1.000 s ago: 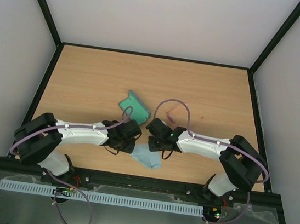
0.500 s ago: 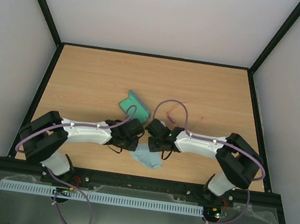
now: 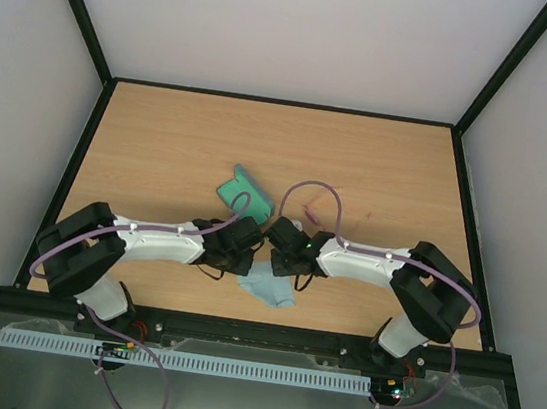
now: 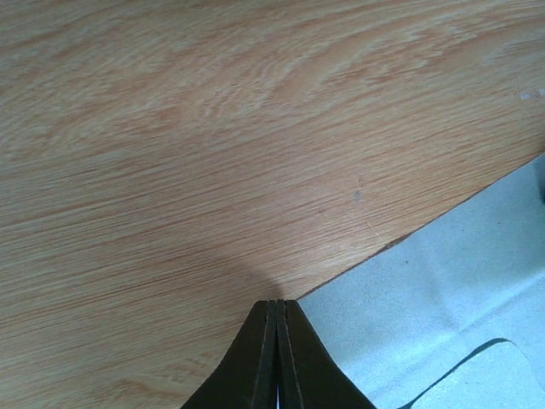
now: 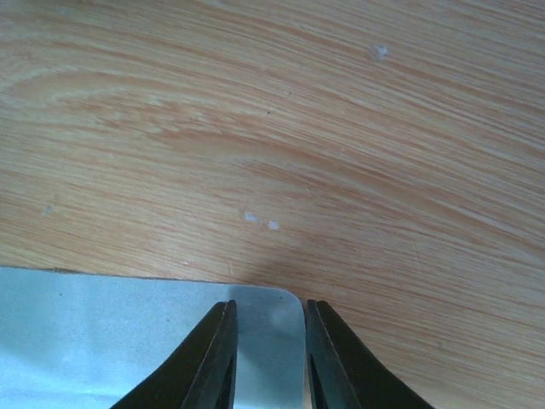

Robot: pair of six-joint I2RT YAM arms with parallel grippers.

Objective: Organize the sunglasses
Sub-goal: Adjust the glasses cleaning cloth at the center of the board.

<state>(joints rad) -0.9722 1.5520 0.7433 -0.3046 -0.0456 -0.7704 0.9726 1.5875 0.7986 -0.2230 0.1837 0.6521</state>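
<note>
- The left gripper [image 4: 275,307] had its fingers pressed tight together, tips right at the edge of the cloth [image 4: 443,324]. I could not tell whether any fabric was caught between them.
- The right gripper [image 5: 268,311] stood slightly spread, low over the worktop [image 3: 181,142], with a rounded corner of the cloth showing in the gap between its fingers.
- Both arms met in the middle near the front edge, one at each side of the cloth. It lay mostly flat, with one flap folded over itself.
- To my eye the step in hand was the cloth, to be taken up or smoothed out, and the glasses were not yet being handled.
- The next move looked like the right fingers closing on that corner. The fabric is thin and flat to the wood, so the tips would need to stay low and nip the very edge or they would slide off.
- The sunglasses [image 3: 312,213] lay on the worktop just behind the right gripper, a faint pink shape, untouched.
- The case [image 3: 243,192] sat open beside them, behind the left gripper, showing its green lining.
- The worktop was pale wood grain with a few small specks, and plain white walls in a black frame closed it in.
</note>
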